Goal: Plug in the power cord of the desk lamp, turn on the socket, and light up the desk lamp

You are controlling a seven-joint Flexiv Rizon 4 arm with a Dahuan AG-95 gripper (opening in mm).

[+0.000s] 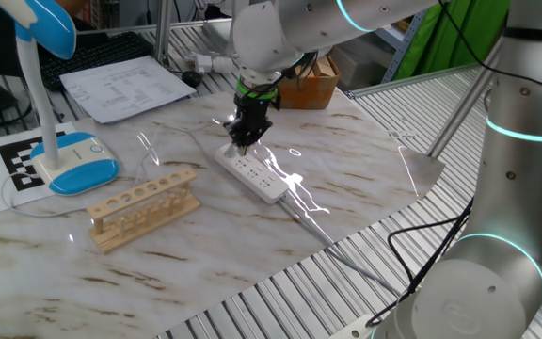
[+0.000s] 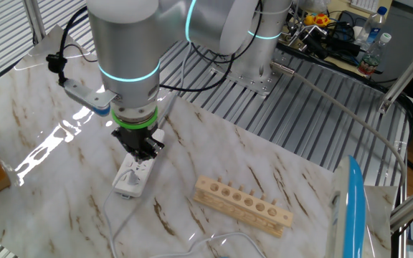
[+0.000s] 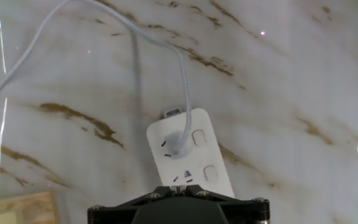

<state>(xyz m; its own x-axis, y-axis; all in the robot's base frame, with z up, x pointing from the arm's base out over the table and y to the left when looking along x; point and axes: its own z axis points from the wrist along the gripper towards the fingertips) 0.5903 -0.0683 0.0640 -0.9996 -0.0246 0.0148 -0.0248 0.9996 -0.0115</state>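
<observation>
The cord (image 3: 185, 81) ran into the end outlet of the strip (image 1: 255, 173), apparently plugged in, though the plug itself was hard to make out. The strip lay mid-counter (image 1: 346, 188); the lamp (image 1: 64, 155) stood well apart beside a wooden rack (image 1: 144, 207). The tool (image 1: 242, 137) hung just over the strip, jaws nearly together, gripping nothing I could see. A misaimed press could miss the switch, shove the power strip sideways or tug the cord loose.

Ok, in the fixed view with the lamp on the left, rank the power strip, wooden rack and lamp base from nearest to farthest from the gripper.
1. The power strip, directly beneath the gripper.
2. The wooden rack, down and to the left of it.
3. The lamp base, farthest, at the left edge of the table.
</observation>
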